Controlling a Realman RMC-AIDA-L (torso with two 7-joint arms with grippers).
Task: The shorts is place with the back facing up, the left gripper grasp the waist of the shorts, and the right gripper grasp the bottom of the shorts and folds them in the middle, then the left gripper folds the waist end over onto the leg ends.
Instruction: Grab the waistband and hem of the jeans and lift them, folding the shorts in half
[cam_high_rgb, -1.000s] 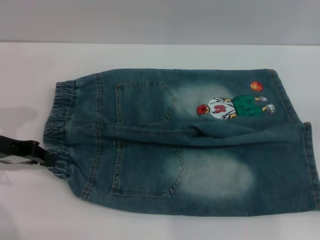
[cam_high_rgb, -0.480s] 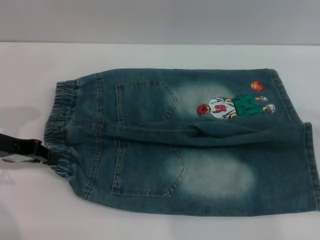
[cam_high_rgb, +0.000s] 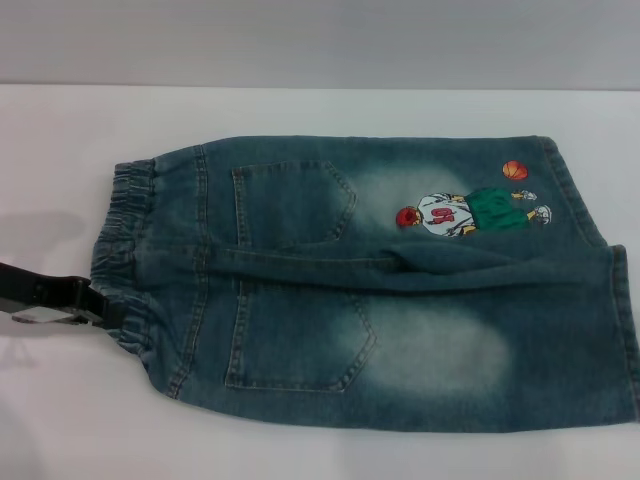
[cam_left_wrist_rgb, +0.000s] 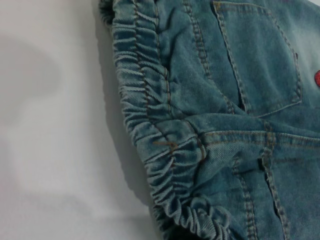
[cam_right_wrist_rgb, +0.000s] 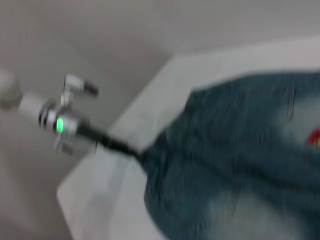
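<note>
The shorts (cam_high_rgb: 380, 290) lie flat on the white table (cam_high_rgb: 60, 150) with the back up, both patch pockets showing. The ruffled waist of the shorts (cam_high_rgb: 120, 230) is at the left. The bottom of the shorts (cam_high_rgb: 612, 320), with the cartoon (cam_high_rgb: 470, 212) and orange ball, is at the right. My left gripper (cam_high_rgb: 112, 316) comes in from the left edge and touches the near end of the waistband. The left wrist view is filled by the crinkled waist (cam_left_wrist_rgb: 150, 125). In the right wrist view the left gripper (cam_right_wrist_rgb: 136, 152) meets the shorts (cam_right_wrist_rgb: 235, 165). My right gripper is out of view.
A grey wall rises behind the table's far edge (cam_high_rgb: 320, 87). The table's left corner (cam_right_wrist_rgb: 70, 190) shows in the right wrist view, under the left arm's silver wrist (cam_right_wrist_rgb: 60, 122) with its green light.
My left gripper has moved only slightly to the right, still against the near end of the waistband. The waist's near corner has shifted a little to the right with it.
</note>
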